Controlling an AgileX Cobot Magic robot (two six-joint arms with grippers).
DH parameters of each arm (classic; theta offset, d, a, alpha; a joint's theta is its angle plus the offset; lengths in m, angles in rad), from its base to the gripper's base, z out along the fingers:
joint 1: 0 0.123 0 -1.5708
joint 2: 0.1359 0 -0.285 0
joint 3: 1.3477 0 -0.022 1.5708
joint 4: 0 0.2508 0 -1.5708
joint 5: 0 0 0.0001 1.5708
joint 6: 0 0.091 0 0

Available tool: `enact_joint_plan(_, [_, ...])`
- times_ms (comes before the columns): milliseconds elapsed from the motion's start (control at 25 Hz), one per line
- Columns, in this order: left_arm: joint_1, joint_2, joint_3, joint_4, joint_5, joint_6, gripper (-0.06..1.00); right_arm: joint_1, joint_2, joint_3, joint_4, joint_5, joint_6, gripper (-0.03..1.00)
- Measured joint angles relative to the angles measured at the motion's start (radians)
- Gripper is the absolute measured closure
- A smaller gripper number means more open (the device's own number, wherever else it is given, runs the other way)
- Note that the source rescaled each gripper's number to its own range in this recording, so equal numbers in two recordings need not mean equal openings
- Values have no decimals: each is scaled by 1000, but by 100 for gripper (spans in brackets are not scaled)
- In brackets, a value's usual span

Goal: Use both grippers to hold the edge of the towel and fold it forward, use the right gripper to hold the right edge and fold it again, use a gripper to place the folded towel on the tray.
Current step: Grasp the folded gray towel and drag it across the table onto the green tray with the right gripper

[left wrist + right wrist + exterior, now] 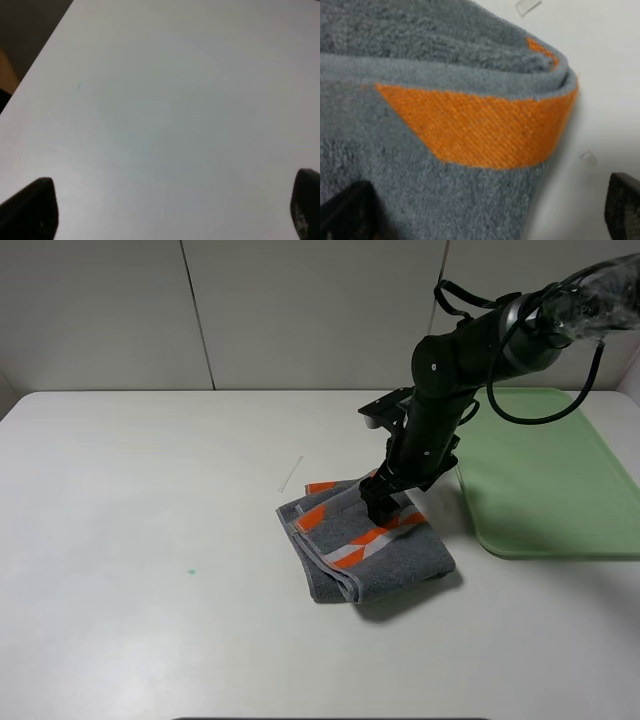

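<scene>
The towel (365, 545) lies folded into a thick pad on the white bench (150, 540), just left of the green tray (550, 480) and not yet on it. It is grey terry cloth with orange and pale stripes; the right wrist view shows a looped pile beside a flatter, twill-woven orange band, and a rounded fold at one edge. It looks light, soft and limp, so it will probably sag and may spring open if lifted by one layer. The safest hold is likely across all layers at the folded edge, with the pinch deep enough to trap the whole stack.

The right gripper (378, 508) is down on the far part of the towel, its fingers (347, 212) spread apart with cloth between them, not yet clamped. The left gripper (172, 212) hangs over bare bench, its dark fingers wide apart and holding nothing.

The tray is a smooth, shallow plastic sheet with rounded corners and a low lip. The bench is matt and smooth, so the towel should slide easily.
</scene>
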Motion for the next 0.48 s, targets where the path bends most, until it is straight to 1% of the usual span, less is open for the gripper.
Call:
enact_joint_plan(120, [0, 0, 0, 0, 0, 0, 2, 0, 0, 0, 1, 0, -2, -3])
enact_joint_plan(160, [0, 0, 0, 0, 0, 0, 2, 0, 0, 0, 4, 0, -2, 3])
enact_joint_plan(240, [0, 0, 0, 0, 0, 0, 2, 0, 2, 0, 17, 0, -2, 20])
enact_joint_plan(320, [0, 0, 0, 0, 0, 0, 2, 0, 2, 0, 30, 0, -2, 42])
enact_joint_plan(480, [0, 0, 0, 0, 0, 0, 2, 0, 2, 0, 33, -6, -2, 80])
